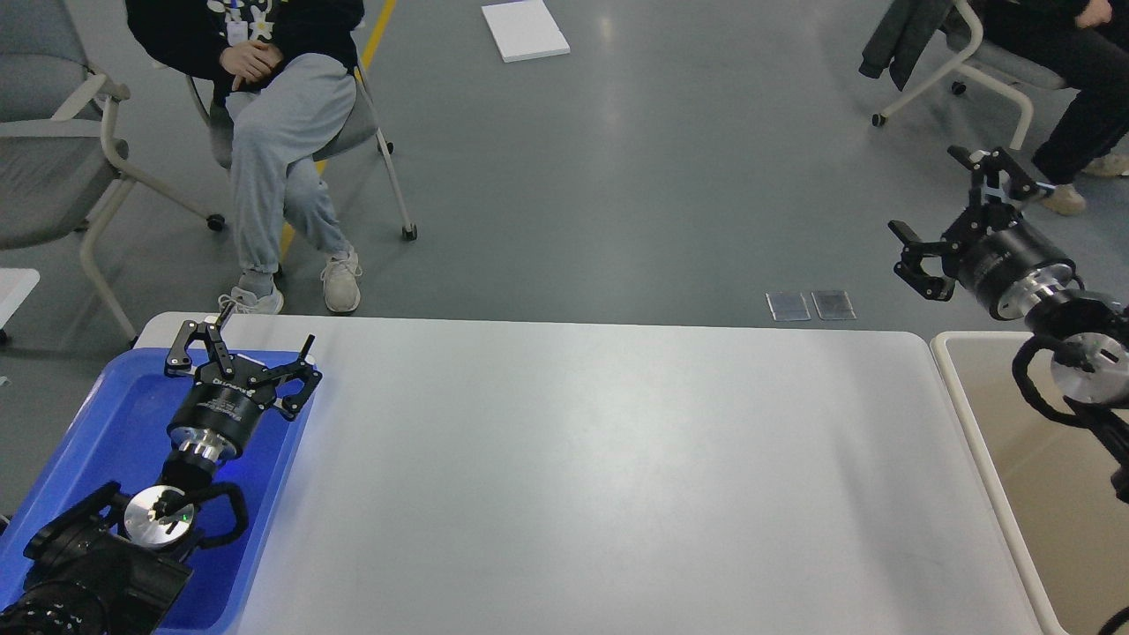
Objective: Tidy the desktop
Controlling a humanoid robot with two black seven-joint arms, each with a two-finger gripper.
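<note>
Desktop runs long axis left-right, bare between the two arms: left gripper spread wide, empty, above the blue tray at its left end; right gripper also spread, empty, beyond its far right corner near the beige bin; neither clearly nearer.

Blue tray cut off at left and bottom edges, floor largely hidden under left arm. Beige bin cut off at right and bottom. Seated person headless at top edge. Desktop near edge out of frame.
</note>
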